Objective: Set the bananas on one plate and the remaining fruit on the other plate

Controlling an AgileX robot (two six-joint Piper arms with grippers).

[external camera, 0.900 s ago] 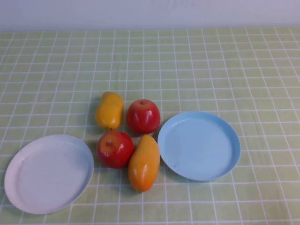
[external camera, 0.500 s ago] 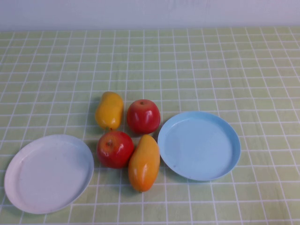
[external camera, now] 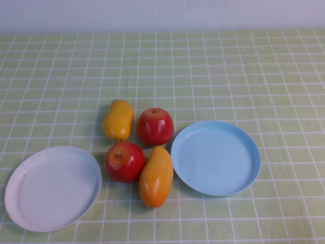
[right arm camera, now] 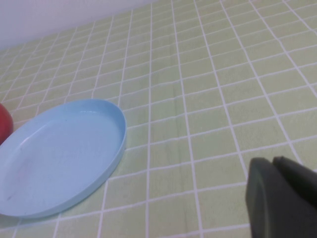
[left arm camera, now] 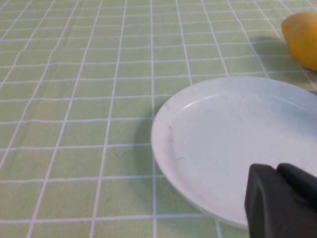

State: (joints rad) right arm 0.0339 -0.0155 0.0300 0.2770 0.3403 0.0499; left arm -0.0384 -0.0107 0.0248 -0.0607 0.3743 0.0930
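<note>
Two yellow-orange bananas lie on the cloth, one at the back (external camera: pixel 119 119) and one at the front (external camera: pixel 156 176). Two red apples (external camera: pixel 155 126) (external camera: pixel 124 161) sit between them, all four fruits close together. The empty light blue plate (external camera: pixel 216 157) is right of the fruit and the empty white plate (external camera: pixel 53 187) is at the front left. My left gripper (left arm camera: pixel 277 167) is shut and empty in front of the white plate (left arm camera: pixel 233 144). My right gripper (right arm camera: pixel 272 161) is shut and empty over bare cloth beside the blue plate (right arm camera: pixel 59 153). Neither gripper shows in the high view.
A green checked cloth (external camera: pixel 244 71) covers the table up to a pale wall at the back. A banana's end (left arm camera: pixel 302 37) shows past the white plate in the left wrist view. An apple's edge (right arm camera: pixel 4 124) shows beside the blue plate in the right wrist view.
</note>
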